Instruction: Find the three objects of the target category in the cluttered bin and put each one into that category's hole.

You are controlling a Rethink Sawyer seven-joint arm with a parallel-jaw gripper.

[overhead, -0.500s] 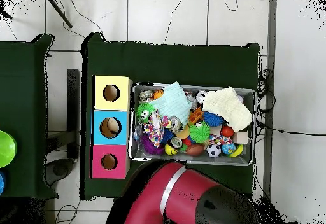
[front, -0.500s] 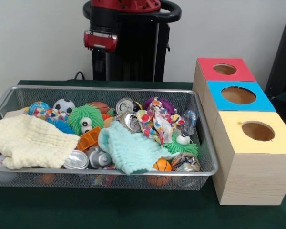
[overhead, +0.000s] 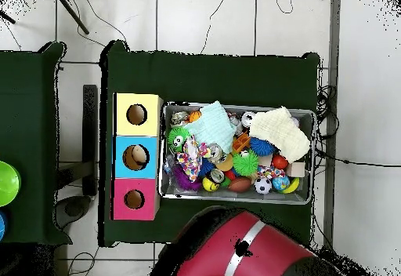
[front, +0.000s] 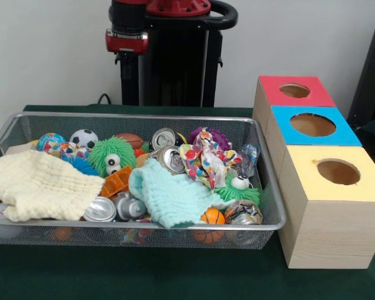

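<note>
Target category not stated, so all risks judged by class. Far left of mesh bin (front: 272, 194): cream cloth (front: 40, 184) draped over the heap, hiding whatever lies beneath; likely to miss a target there, or to lift cloth and toy together. Soccer ball (front: 83, 137) near the back wall, round and free to roll off a closing grip. Green fuzzy toy (front: 112, 156) soft and bristly, apt to snag on neighbours. Silver cans (front: 100, 209) lying on their sides low at the front, half buried; another can (front: 172, 159) resting just behind the teal cloth (front: 169, 197); smooth, prone to slip or spin. Patterned cloth (front: 203, 159) tangled at centre right, could trail and drag items over the rim onto the worktop (front: 175, 275). Orange ball (front: 212, 217) pressed against the front mesh, little room to reach in. Just beside the bin, on the right: red box (front: 269, 94), blue box (front: 284, 134), yellow box (front: 303, 181), one hole each; possible drop into the wrong hole, or jam of bulky cloth at an opening. Arm (front: 127, 37) drawn back high behind the bin; pincer not made out in either view, spread or pressed together impossible to tell.
</note>
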